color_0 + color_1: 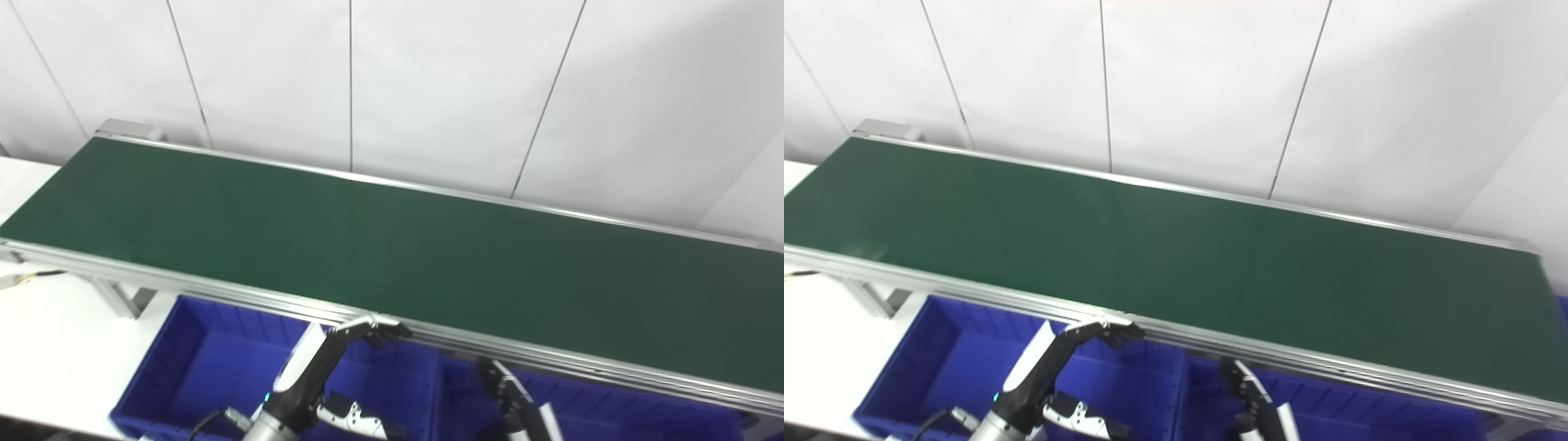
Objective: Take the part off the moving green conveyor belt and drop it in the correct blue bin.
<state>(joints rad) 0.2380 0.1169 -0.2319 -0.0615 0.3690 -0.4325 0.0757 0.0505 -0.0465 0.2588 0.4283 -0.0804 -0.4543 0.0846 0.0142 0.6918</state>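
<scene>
Waiting seems the word for this moment: no part shows anywhere on the green conveyor belt (392,245), so the pick has not begun and the drop is still to come. At the left, the white counter (55,343) carries the belt's frame. Below the belt's near rail, the left blue bin (202,361) looks empty where visible. Over it the left hand (343,349) holds nothing, fingers spread and reaching toward the rail. Further right, the right hand (508,392) hovers over the right blue bin (612,410), empty, fingers loosely apart.
</scene>
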